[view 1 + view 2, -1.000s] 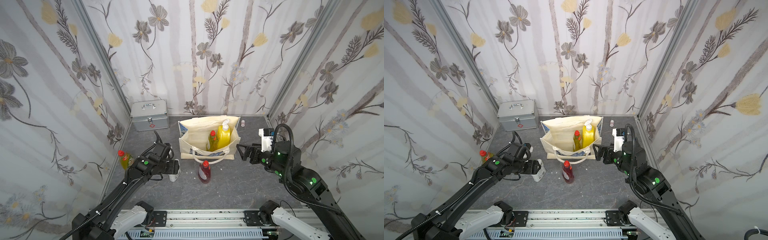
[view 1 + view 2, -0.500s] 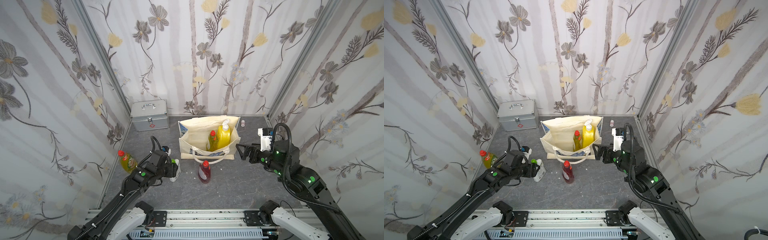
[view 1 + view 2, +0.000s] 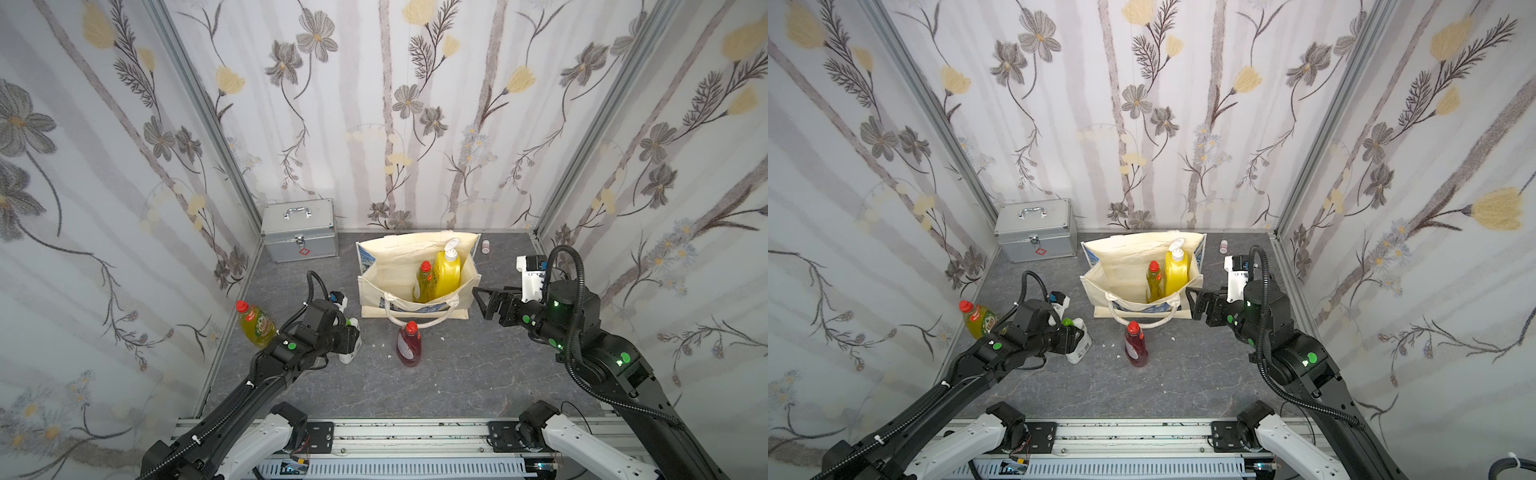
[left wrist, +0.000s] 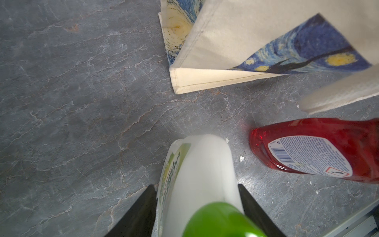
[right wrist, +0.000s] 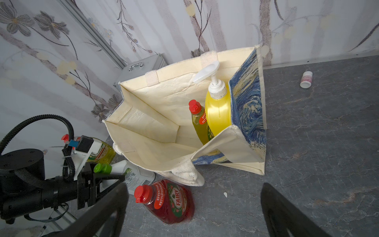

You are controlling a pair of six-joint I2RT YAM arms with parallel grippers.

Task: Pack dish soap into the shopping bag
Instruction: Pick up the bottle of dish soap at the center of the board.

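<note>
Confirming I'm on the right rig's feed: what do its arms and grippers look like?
The left arm and right arm are black with round green dots and white base links. A black ribbed cable loops above each wrist, beside a white camera mount. The left gripper and right gripper have black, wedge-shaped fingers.

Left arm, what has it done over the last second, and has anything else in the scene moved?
The left arm came down and the left gripper narrowed its jaws around the white bottle, which has not left the table; a firm grip cannot be confirmed. Unchanged: the right gripper, open beside the shopping bag, the red bottle in front of it, and the yellow-green bottle.
</note>
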